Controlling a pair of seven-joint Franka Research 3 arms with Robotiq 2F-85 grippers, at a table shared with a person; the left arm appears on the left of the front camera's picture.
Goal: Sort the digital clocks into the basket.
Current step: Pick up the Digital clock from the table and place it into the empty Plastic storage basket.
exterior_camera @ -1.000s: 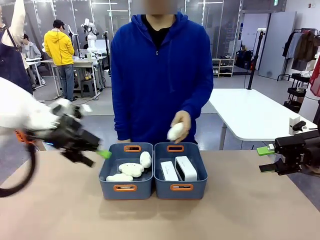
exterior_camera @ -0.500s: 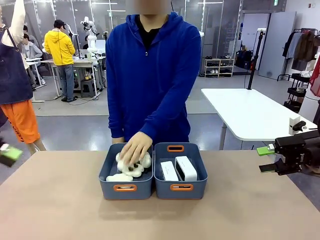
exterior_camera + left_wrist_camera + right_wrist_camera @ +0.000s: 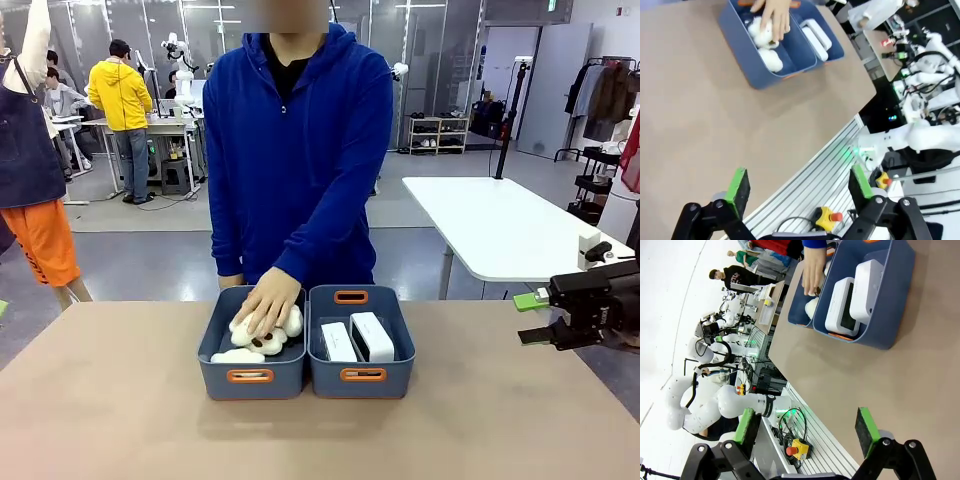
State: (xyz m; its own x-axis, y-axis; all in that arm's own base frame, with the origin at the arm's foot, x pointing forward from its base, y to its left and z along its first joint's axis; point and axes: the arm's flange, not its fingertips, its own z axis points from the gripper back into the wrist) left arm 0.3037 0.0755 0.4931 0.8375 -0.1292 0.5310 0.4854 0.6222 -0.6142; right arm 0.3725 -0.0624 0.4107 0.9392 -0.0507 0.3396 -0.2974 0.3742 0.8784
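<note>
White digital clocks [image 3: 357, 339], no legible writing

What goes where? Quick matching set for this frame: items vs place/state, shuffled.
Items:
1. digital clocks
2. plush toys
3. person's hand
4. right pincer

Places/states:
A. open, off the table's right edge
B. side by side in the right basket
C. resting on the plush toys
D. in the left basket

Pairs: 1-B, 2-D, 3-C, 4-A
</note>
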